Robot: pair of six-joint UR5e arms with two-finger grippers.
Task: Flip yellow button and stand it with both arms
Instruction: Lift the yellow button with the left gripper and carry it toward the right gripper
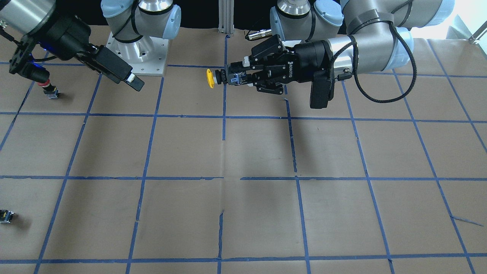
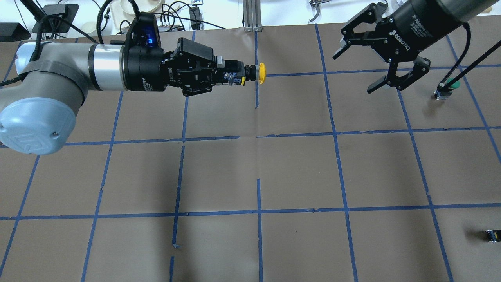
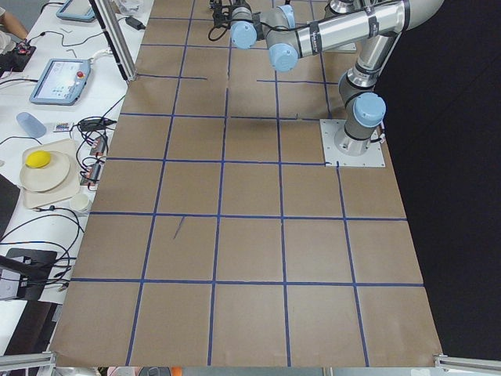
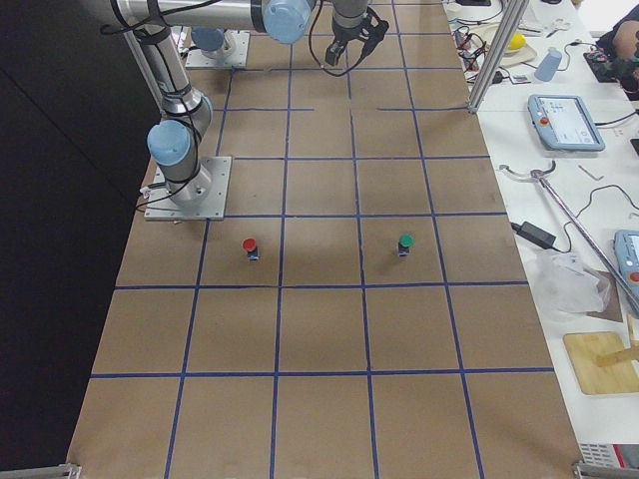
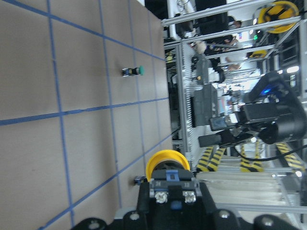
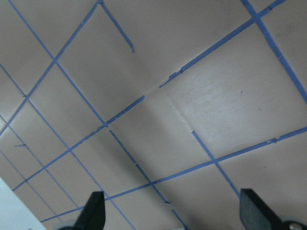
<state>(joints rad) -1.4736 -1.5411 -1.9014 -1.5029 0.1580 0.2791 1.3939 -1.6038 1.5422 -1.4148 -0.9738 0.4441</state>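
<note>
The yellow button [image 2: 261, 73] is held by its black-and-grey body in my left gripper [image 2: 236, 76], which is shut on it. It lies horizontal above the table, with its cap pointing toward the right arm. It also shows in the front view [image 1: 209, 78], held in the left gripper [image 1: 235, 78], and in the left wrist view [image 5: 165, 162]. My right gripper [image 2: 354, 71] is open and empty. It hangs in the air well to the right of the button, apart from it. In the right wrist view its fingertips [image 6: 94, 211] frame only bare table.
A red-capped button [image 1: 45, 84] stands below the right gripper [image 1: 76, 75]. A green-capped button [image 2: 450, 85] stands at the far right. Brown paper [image 2: 258, 172] with blue tape lines covers the table.
</note>
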